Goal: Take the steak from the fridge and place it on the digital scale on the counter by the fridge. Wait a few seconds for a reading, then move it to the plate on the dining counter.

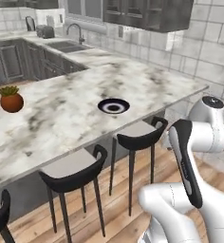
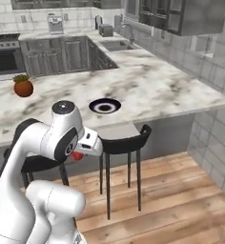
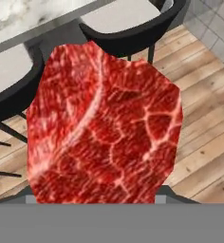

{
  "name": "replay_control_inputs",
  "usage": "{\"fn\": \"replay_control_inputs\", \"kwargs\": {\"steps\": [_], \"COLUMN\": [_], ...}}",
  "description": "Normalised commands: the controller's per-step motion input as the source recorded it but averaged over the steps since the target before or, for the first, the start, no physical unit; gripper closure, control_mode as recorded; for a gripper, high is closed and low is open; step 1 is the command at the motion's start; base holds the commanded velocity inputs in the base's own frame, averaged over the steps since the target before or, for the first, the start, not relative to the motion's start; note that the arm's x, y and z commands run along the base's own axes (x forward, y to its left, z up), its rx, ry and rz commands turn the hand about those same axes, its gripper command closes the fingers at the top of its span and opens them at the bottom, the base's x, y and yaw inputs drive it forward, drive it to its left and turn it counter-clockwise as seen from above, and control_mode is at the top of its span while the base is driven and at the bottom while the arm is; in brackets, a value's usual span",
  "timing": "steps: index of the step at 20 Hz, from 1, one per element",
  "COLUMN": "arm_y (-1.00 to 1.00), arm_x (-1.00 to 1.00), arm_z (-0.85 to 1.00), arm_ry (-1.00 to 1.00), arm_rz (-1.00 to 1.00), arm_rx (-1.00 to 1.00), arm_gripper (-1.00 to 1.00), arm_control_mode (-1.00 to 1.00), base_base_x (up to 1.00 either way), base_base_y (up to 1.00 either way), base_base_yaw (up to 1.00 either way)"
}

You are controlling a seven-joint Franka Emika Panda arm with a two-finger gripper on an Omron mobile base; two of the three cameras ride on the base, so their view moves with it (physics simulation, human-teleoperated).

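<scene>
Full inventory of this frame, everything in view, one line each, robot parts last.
steak: 1, red, in the gripper, over the wooden floor beside the stools
plate: 1, navy rim, white ring, on the dining counter near its front edge
dining counter: 1, white-grey marble
potted plant: 1, green in a brown pot, far left on the dining counter
stools: at least 3, black frames, grey seats, along the counter front
sink: 1, grey, back counter
gripper: 1, shut on the steak, above counter height
</scene>
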Motion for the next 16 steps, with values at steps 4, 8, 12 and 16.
{"fn": "replay_control_inputs", "kwargs": {"steps": [4,8,12,16], "arm_y": [0.0,0.0,0.0,0.0], "arm_x": [0.0,0.0,0.0,0.0], "arm_z": [0.0,0.0,0.0,0.0], "arm_ry": [0.0,0.0,0.0,0.0], "arm_rz": [0.0,0.0,0.0,0.0], "arm_rx": [0.0,0.0,0.0,0.0], "arm_gripper": [1.0,1.0,1.0,1.0], "arm_control_mode": [1.0,1.0,1.0,1.0], "base_base_x": [0.0,0.09,0.24,0.37], "base_base_y": [-0.69,-0.69,-0.75,-0.69], "base_base_yaw": [0.7,0.7,0.57,0.22]}}
